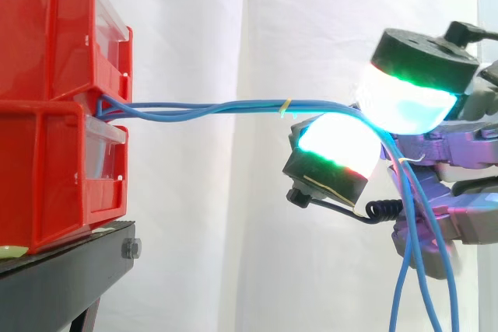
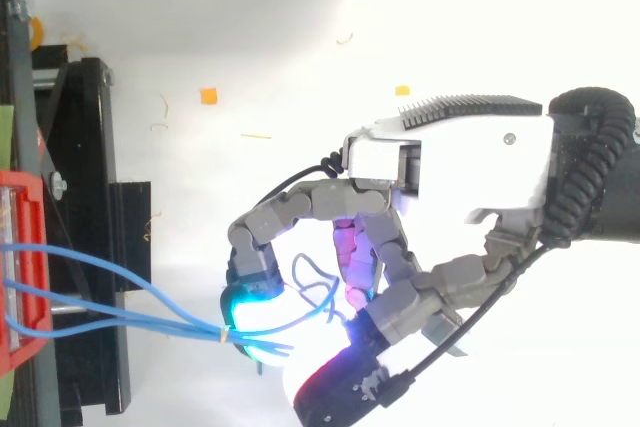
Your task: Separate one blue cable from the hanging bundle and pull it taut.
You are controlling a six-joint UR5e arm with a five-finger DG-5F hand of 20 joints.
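Red bins [image 1: 54, 60], left of frame: glossy moulded plastic, with clear plastic front panels [image 1: 103, 153].
Stand [image 1: 70, 270], lower left: matt black metal, with a bare steel bolt [image 1: 131, 249].
Blue cables [image 1: 218, 106]: smooth plastic sheath.
Curtain [image 1: 233, 21]: matt white cloth.
Robot hand [image 2: 450, 157]: matt grey and white plastic shells; pads [image 1: 405, 103] translucent, with matt black caps.

You see the hand [image 1: 406, 103] pinching the blue cables [image 1: 233, 106], which stretch level from the stacked red bins [image 1: 47, 176].
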